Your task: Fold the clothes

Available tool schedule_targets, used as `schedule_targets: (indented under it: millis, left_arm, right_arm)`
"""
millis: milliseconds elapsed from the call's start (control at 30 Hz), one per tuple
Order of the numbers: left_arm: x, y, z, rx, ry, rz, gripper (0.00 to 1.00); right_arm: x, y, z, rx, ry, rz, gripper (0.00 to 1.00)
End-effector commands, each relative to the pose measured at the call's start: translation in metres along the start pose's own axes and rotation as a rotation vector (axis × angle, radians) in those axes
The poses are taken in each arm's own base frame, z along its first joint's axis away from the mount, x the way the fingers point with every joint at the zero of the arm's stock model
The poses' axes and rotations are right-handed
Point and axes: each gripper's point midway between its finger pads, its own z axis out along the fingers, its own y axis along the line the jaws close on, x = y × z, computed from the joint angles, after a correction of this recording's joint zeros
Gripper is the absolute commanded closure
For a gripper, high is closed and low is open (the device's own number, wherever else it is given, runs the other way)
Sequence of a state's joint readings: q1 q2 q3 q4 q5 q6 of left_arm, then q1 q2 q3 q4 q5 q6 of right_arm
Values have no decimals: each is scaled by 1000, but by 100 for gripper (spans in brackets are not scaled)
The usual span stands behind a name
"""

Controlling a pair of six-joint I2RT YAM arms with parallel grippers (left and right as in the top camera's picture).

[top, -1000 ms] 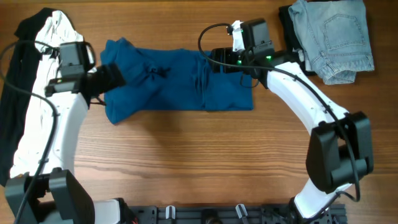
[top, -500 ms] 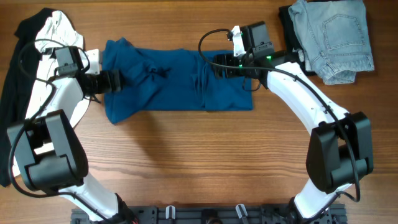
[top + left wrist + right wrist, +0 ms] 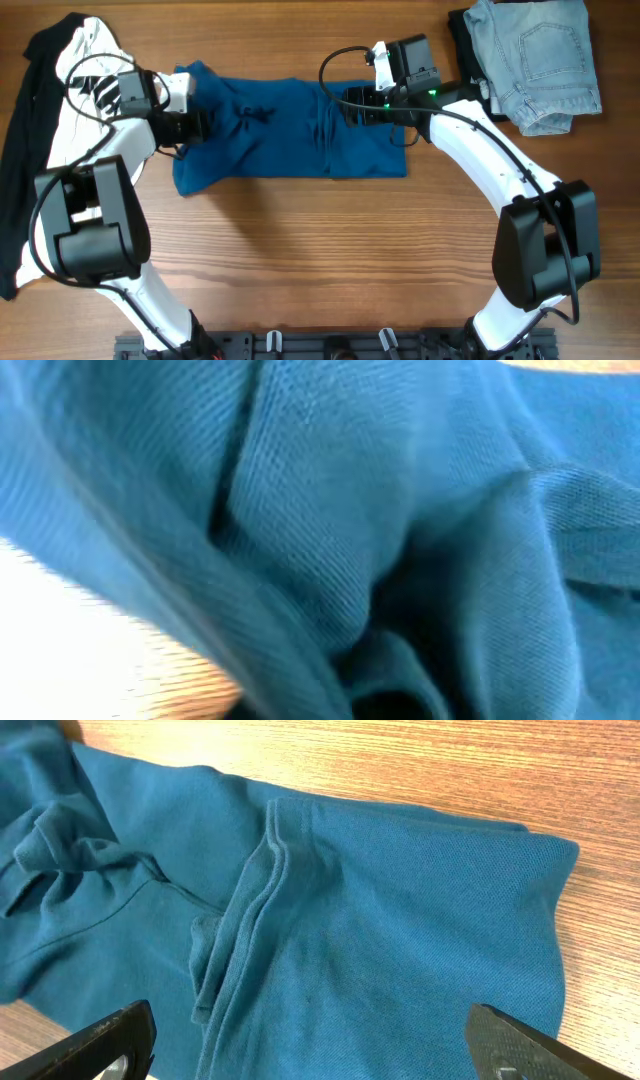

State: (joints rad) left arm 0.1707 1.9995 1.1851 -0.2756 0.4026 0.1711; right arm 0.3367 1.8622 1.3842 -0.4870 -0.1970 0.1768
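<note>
Nearest is the bare wooden counter point(image 3: 300, 260). Past it the blue shirt point(image 3: 280, 140) lies spread flat, long side left to right. It is rumpled near the collar, with a seam ridge across its right part. The left pincer point(image 3: 193, 125) is pushed into the shirt's left edge and buried in cloth; it is nearly closed. The right pincer point(image 3: 352, 105) stands wide open over the shirt's right half, gripping nothing. Farther off, jeans point(image 3: 540, 60) sit folded at the right corner. A white striped top point(image 3: 45, 170) and a black garment point(image 3: 15, 150) lie heaped at the left.
</note>
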Motion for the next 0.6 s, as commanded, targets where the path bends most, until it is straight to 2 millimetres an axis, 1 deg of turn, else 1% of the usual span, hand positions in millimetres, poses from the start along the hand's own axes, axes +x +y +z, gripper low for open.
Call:
schedule_targets:
  millis: [0, 33, 67, 100, 133, 200, 233, 300, 367, 400, 500, 567]
  left_arm:
    - [1, 6, 2, -23, 11, -80, 96]
    - [-1, 12, -6, -52, 5, -116, 96]
    - [-5, 15, -13, -59, 0, -125, 96]
    - [-10, 18, -24, -80, -3, -132, 96]
    - [-16, 22, -38, -115, 0, -140, 96]
    - [-32, 24, -74, -183, 10, -142, 96]
    - [-44, 18, -98, -198, 13, -120, 96]
    - [-59, 7, -125, -198, -1, -109, 96]
    - [-67, -2, -139, -195, 0, -104, 96]
    - [-69, -11, -146, -188, 13, -96, 96]
    - [-73, -26, -149, -174, 18, -71, 96]
    - [-75, -40, -146, -160, 19, -41, 96]
  right_arm:
    - [-6, -2, -6, 17, -13, -19, 5]
    - [-5, -2, -6, 18, -9, -19, 17]
    - [-4, -3, -5, 20, -8, -19, 32]
    - [-4, -3, -4, 21, -9, -18, 74]
    - [-5, -4, -2, 20, -13, -19, 96]
    - [-5, -3, 6, 7, -13, -18, 96]
    - [0, -3, 15, -8, 3, -14, 96]
    - [8, -2, 32, -35, 33, -8, 96]
    - [17, -2, 48, -59, 60, -2, 96]
    - [26, -5, 60, -62, 88, 13, 96]
    - [42, -5, 78, -91, 140, 43, 96]
    - [54, -1, 88, -130, 175, 56, 96]
